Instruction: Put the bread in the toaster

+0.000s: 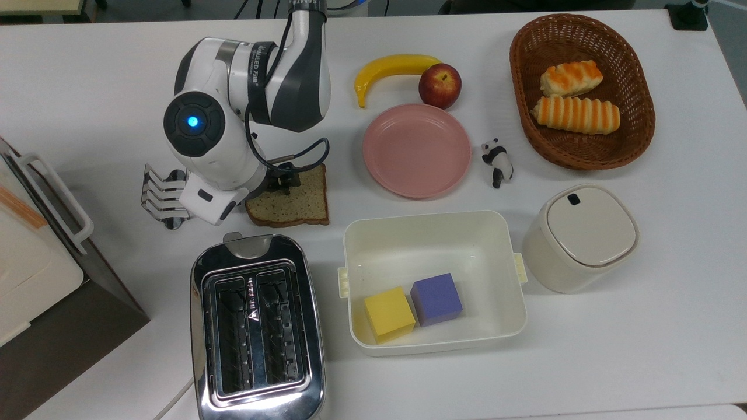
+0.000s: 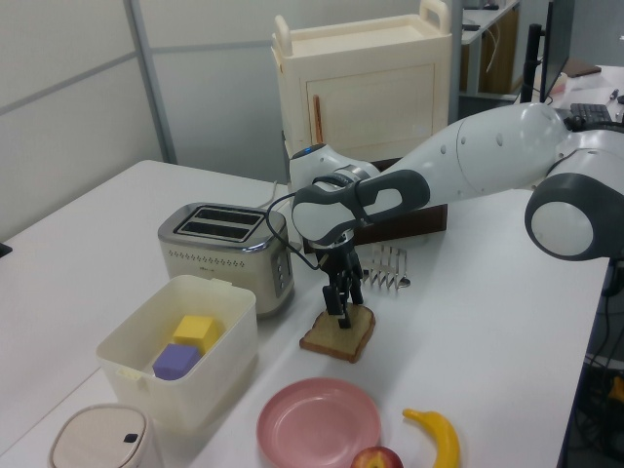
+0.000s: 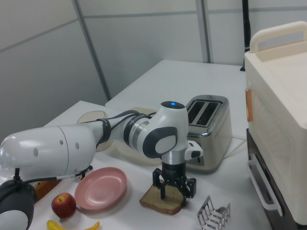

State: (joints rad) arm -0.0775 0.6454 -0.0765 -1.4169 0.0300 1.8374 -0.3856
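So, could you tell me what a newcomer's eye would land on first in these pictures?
Probably the big white arm reaching down over the bread, its gripper open right at the slice, which lies flat on the table. Next, the shiny toaster with two empty slots, at the top view's bottom left, just below the bread. Then the basket of striped rolls at the top view's upper right.

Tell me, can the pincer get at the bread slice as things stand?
Probably yes. The pincer stands open right over the bread slice, its fingers straddling the crust edge nearest the toast rack, and nothing lies between them.
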